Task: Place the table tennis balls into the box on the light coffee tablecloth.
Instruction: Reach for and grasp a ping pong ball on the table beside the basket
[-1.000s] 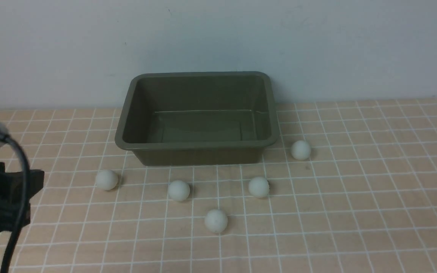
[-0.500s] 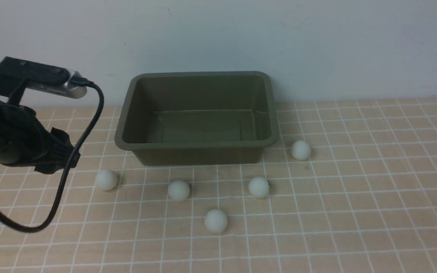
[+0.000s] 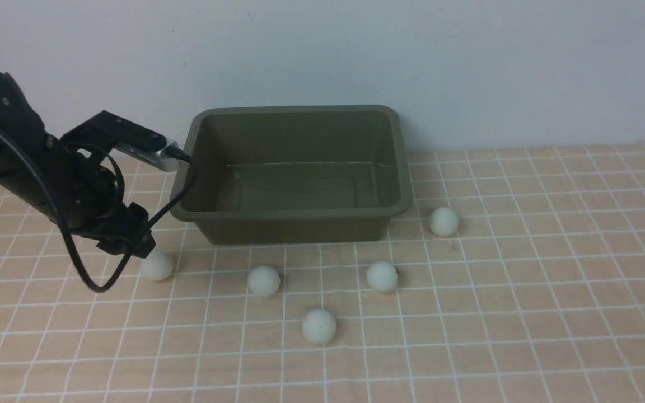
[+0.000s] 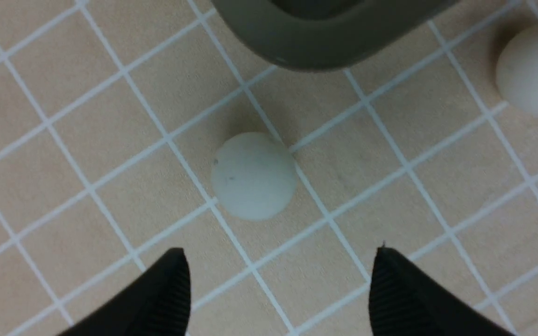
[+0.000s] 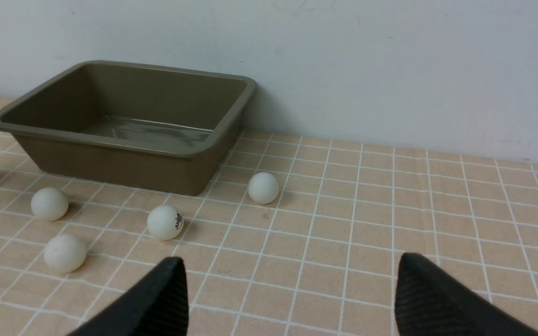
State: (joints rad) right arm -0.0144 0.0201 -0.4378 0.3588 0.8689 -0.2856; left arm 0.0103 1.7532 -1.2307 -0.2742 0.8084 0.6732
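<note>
The dark olive box (image 3: 294,212) stands empty at the back of the light coffee tablecloth (image 3: 524,291). Several white table tennis balls lie in front of it: the leftmost (image 3: 157,265), one (image 3: 263,280), one (image 3: 382,276), the nearest (image 3: 318,326), and one by the box's right corner (image 3: 444,221). My left gripper (image 3: 135,246) hangs open just above and left of the leftmost ball; in the left wrist view this ball (image 4: 253,176) lies ahead of the open gripper (image 4: 280,254), apart from both fingers. My right gripper (image 5: 292,266) is open and empty, out of the front view.
A pale wall runs right behind the box. The left arm's black cable (image 3: 84,268) loops down near the leftmost ball. The right wrist view shows the box (image 5: 110,163) and a ball with a dark logo (image 5: 165,222).
My left arm has swung in from the left edge, risen, then come down and rightward to just over the leftmost ball. The balls and the box have not moved.
</note>
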